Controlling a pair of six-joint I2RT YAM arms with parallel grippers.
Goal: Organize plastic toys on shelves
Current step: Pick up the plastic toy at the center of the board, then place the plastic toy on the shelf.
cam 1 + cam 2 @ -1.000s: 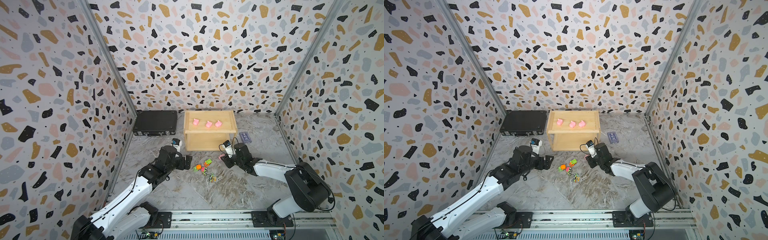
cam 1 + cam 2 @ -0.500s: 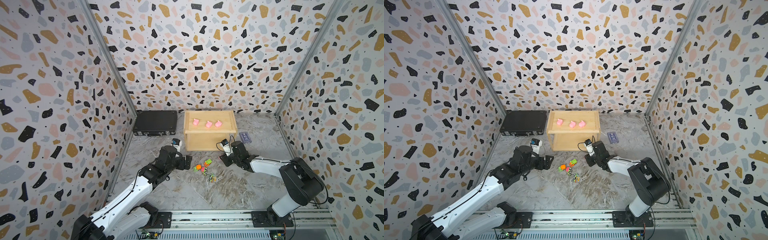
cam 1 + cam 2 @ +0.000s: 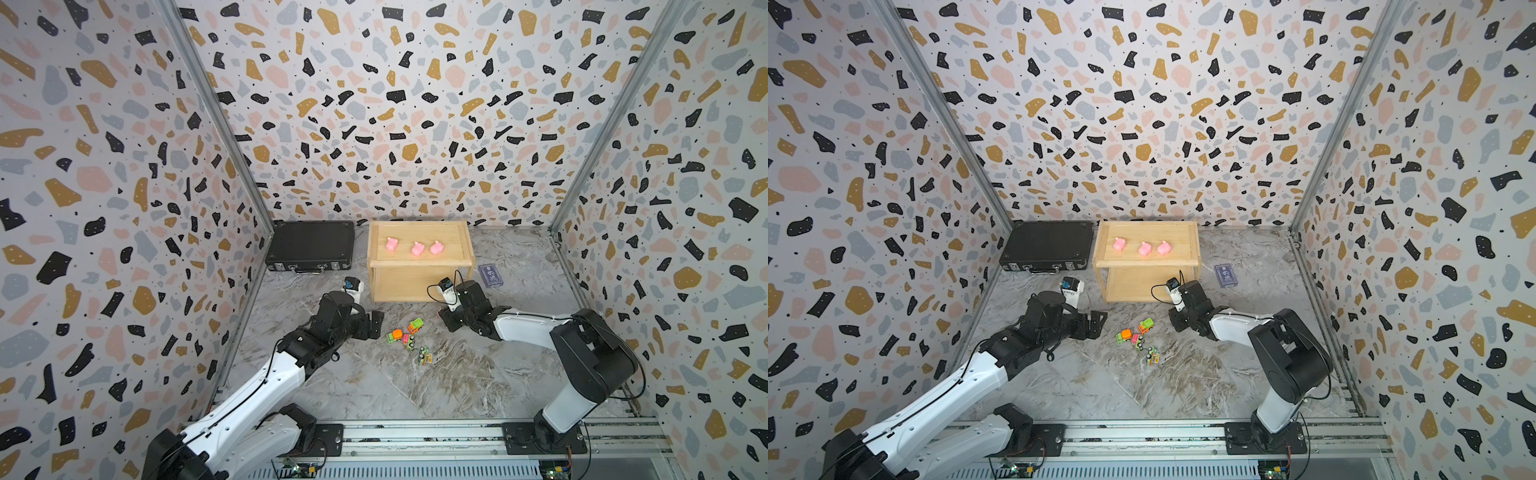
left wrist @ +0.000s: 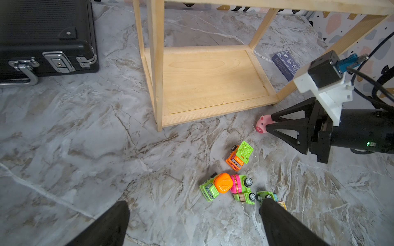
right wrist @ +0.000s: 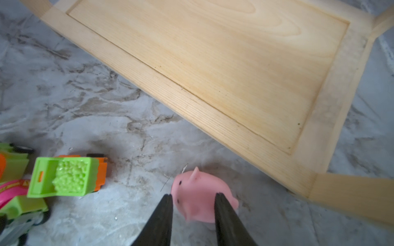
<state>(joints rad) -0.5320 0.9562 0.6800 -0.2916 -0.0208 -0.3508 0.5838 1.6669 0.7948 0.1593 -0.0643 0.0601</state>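
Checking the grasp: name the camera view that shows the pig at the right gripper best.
The right wrist view: the pig sits large and close between the fingers of the right gripper. The left wrist view shows the pig small, from the side, its snout poking past the gripper. In both top views the gripper hides it.

The left arm and right arm wear white moulded shells between bulky black joint housings. The left gripper and right gripper are black, with triangular open-framed fingers. Each wrist carries a black camera on a white bracket, fed by a blue plug and black cable; a green light glows on the right wrist.
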